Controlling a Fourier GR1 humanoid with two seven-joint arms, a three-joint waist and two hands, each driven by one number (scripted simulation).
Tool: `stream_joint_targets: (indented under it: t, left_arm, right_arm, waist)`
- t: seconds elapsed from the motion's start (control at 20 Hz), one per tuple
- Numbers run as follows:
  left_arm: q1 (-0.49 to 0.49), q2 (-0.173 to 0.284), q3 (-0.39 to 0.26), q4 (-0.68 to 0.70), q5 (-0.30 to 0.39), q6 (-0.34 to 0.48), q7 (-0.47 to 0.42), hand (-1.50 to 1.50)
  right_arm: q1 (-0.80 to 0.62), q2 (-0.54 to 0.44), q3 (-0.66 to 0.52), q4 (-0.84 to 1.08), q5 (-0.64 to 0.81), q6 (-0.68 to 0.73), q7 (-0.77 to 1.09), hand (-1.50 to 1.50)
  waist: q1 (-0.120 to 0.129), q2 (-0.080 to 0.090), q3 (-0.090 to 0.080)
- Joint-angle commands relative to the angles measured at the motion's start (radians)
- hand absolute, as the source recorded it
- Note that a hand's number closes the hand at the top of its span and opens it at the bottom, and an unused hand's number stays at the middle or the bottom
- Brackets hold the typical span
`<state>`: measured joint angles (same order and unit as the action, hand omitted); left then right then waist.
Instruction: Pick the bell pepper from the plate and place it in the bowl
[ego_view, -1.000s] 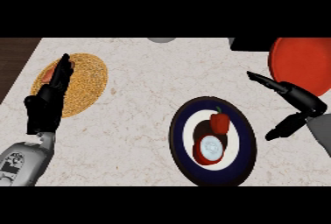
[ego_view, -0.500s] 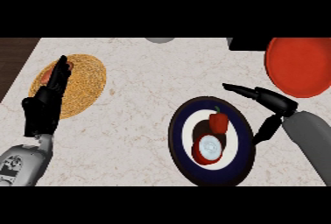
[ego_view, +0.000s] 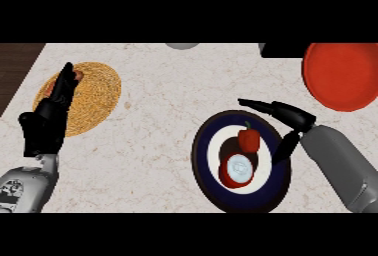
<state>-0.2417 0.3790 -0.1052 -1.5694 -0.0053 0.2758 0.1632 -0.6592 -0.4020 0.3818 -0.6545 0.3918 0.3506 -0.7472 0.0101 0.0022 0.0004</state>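
Observation:
A red bell pepper (ego_view: 249, 140) with a green stem stands on the dark blue, white-centred plate (ego_view: 207, 172) at the middle right. My right hand (ego_view: 292, 118) hovers at the plate's right rim, just right of the pepper, open. One of its fingers (ego_view: 255, 104) points left above the pepper and another hangs down beside it; neither touches it. The red bowl (ego_view: 343, 75) sits at the far right, behind that hand. My left hand (ego_view: 46, 122) rests open at the left edge, fingers up, over the woven mat.
A round red object with a pale top (ego_view: 238, 170) shares the plate, in front of the pepper. A yellow woven mat (ego_view: 92, 100) lies at the left. A grey item (ego_view: 181, 46) and a black one (ego_view: 284, 49) sit at the counter's far edge.
My right hand has moved left and nearer, from beside the bowl to the plate's right rim close to the pepper. The left hand has stayed put.

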Motion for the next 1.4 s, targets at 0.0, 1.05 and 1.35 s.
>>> stream_joint_targets:
  t: [0.0, 1.05, 1.35]
  left_arm:
    - [-0.005, -0.024, 0.001, -0.027, -0.037, -0.003, 0.043, 0.0]
    - [0.071, -0.087, 0.06, -0.091, -0.087, -0.082, 0.023, 0.0]
    - [0.016, -0.068, 0.072, -0.019, -0.068, -0.093, 0.006, 0.0]
  right_arm:
    - [-0.015, 0.08, -0.007, 0.112, 0.07, -0.045, -0.05, -1.5]
    - [-0.065, 0.158, -0.113, 0.275, 0.205, -0.2, -0.272, 1.5]
    - [-0.304, 0.194, -0.435, 0.29, -0.015, -0.532, 0.412, 1.5]
  waist:
    - [0.003, 0.001, 0.0]
    - [0.006, 0.001, 0.0]
    - [0.013, 0.0, -0.008]
